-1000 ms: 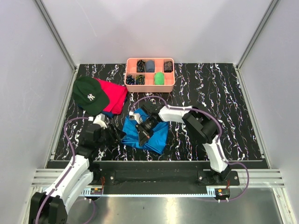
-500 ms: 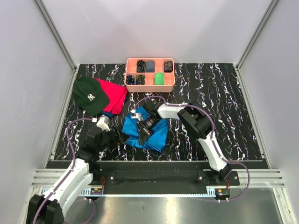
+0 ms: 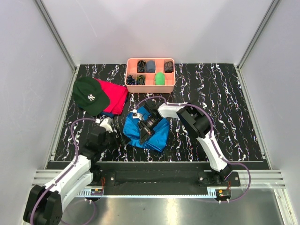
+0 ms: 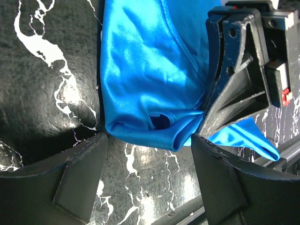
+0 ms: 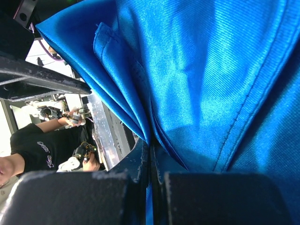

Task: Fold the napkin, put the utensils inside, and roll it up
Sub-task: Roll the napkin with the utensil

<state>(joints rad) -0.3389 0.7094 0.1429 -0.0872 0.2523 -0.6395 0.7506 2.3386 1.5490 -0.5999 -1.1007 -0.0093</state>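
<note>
Nearest the bases, the left gripper [image 4: 148, 143] is sitting shifted a little toward the near-right compared with a second ago. Its jaws are spread wide either side of the napkin [image 4: 140, 70]'s near corner, gripping nothing, dull black pads just off the cloth. The napkin is lying mid-table on the black white-veined table [image 3: 225, 103]. It is bright blue, satiny, thin, with a stitched hem showing, and is looking about as bunched and as wide as before. Several layers are stacking at one edge and a small curl is forming at the corner. The right gripper [image 5: 150, 146] is staying clamped shut on that layered fold, barely shifting. Judging by this, the fold is being held while the left hand is letting go or re-aiming, so folding is looking only partly done. The utensils are not showing anywhere I can make out. Farther back, a dark green cap [image 3: 90, 96] is resting on a red cloth [image 3: 116, 93], and a pink divided tray [image 3: 151, 60] is holding small dark items plus one green one.
</note>
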